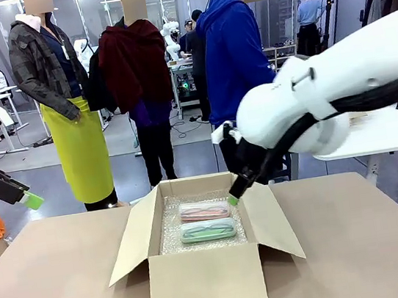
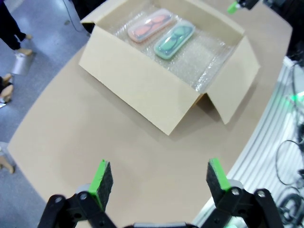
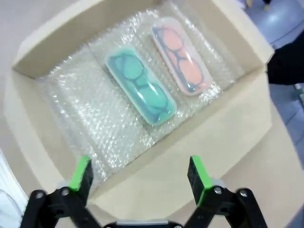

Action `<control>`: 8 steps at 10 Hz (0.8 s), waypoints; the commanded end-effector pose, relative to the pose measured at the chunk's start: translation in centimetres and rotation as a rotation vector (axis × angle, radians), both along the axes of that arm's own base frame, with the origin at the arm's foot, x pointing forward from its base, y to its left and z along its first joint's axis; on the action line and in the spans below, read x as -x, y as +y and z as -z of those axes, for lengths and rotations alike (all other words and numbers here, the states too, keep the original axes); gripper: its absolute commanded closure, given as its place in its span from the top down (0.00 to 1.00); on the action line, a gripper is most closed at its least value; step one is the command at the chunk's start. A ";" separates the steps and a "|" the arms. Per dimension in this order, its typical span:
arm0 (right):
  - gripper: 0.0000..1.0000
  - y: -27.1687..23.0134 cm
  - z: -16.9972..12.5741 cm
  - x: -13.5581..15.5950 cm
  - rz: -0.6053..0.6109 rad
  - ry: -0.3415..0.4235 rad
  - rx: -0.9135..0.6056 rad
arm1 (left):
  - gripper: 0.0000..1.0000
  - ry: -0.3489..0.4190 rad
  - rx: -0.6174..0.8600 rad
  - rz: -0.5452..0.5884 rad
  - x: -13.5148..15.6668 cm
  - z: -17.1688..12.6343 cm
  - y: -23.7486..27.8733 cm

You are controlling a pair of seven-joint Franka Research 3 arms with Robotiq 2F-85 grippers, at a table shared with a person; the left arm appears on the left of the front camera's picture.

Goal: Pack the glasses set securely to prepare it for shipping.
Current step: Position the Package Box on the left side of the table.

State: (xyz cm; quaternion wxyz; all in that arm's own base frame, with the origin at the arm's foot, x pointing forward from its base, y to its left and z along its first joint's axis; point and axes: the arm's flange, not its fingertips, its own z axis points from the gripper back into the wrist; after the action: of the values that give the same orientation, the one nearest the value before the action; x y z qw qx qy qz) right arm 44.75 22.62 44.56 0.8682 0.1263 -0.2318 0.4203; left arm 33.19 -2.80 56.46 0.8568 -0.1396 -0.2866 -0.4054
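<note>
Fingers [image 3: 197, 173] apart, empty, on right gripper [image 3: 138, 175] over box [image 3: 228, 123] and left gripper [image 2: 156, 178] well clear; pink case [image 3: 181, 59] and green case [image 3: 140, 85] sit together inside on bubble wrap [image 3: 85, 109], probably as cushioning.

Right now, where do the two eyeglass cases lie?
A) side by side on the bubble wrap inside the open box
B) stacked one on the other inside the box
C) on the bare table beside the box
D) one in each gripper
A: the pink case and the mint green case lie flat, side by side, on the bubble wrap that lines the open cardboard box.
</note>
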 end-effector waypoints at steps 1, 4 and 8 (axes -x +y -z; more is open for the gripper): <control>1.00 -3.1 0.5 4.5 0.044 -0.060 -0.100 | 1.00 -0.006 0.017 0.020 0.0 -0.2 0.3; 1.00 -7.4 -0.8 7.5 0.160 0.000 -0.136 | 1.00 -0.006 0.017 0.020 0.0 -0.2 0.3; 1.00 -11.2 -3.1 11.1 0.315 -0.001 -0.141 | 1.00 -0.006 0.017 0.020 0.0 -0.2 0.3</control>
State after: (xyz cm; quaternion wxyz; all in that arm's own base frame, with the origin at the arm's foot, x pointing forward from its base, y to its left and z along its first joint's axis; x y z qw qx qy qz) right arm 36.92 11.39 47.78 0.9003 0.1636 -0.2864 0.2840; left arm 33.19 -2.80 56.47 0.8567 -0.1395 -0.2866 -0.4054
